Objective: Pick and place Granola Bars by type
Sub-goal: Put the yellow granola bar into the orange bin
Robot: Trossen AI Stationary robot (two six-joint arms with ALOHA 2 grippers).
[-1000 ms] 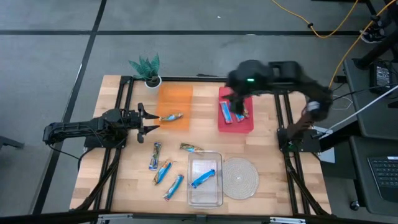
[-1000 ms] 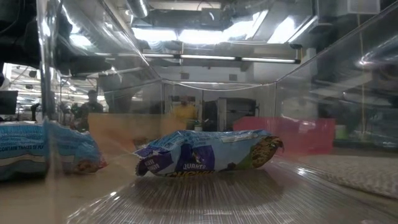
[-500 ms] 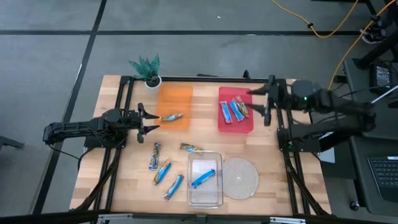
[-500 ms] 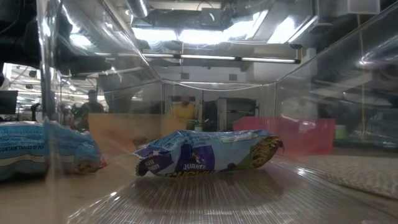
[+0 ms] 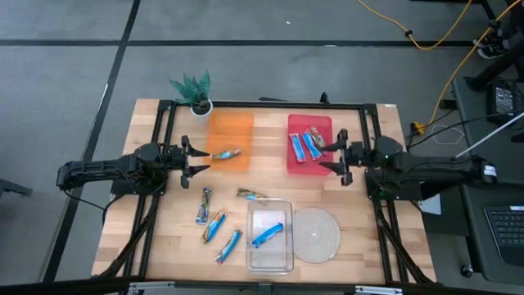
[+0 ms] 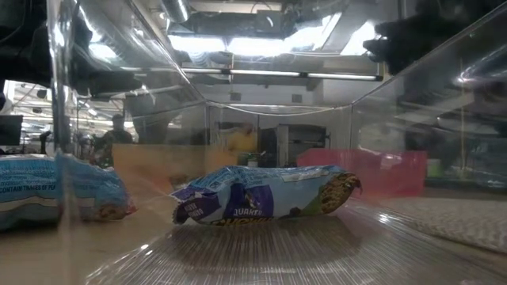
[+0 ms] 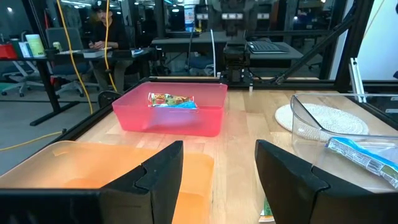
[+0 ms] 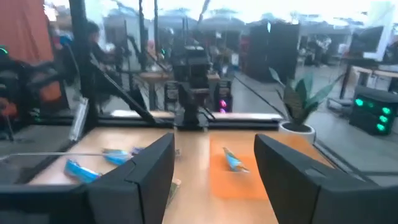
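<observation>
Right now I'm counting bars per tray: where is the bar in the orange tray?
In the high view, the single granola bar lies at the orange tray's near edge, just ahead of the left tool, left of the red tray.

Both arms were dark and jointed; the left gripper (image 5: 195, 159) and right gripper (image 5: 335, 152) each had two blocky black fingers.

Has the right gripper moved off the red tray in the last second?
Yes. The right gripper has pulled back from over the red tray to that tray's right edge, toward its own base, jaws open and empty. The tray did not shift.
</observation>
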